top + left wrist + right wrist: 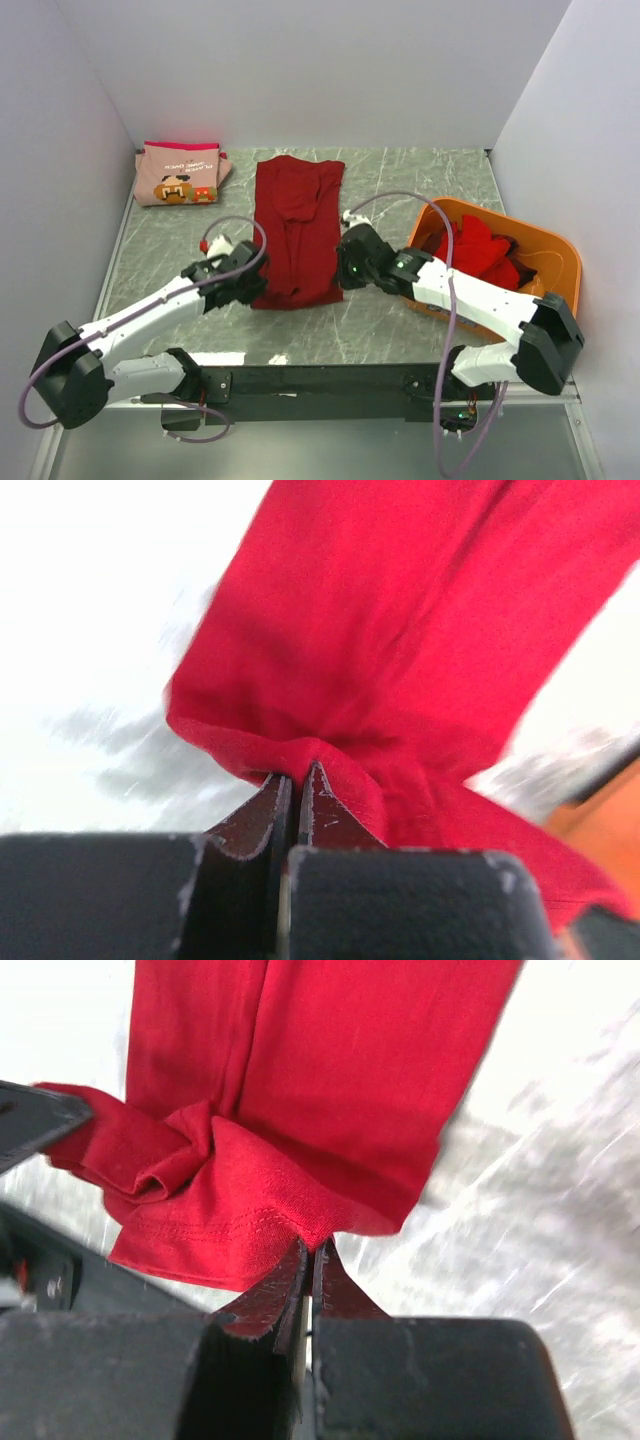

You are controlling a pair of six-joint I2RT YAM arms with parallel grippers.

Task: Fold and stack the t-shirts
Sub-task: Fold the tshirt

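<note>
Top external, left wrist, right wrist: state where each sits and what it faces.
Top external: above, behind the bases, looking down on the table, left arm, right arm, red t-shirt, pink t-shirt, orange tub.
Left wrist: on the left arm, looking along its shut jaws pinching the red hem.
Right wrist: on the right arm, shut jaws pinching the same hem.
All show that red t-shirt.

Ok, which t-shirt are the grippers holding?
The dark red t-shirt mid-table: left gripper and right gripper pinch its near hem. The pink t-shirt lies folded far left; others occupy the orange tub.
</note>
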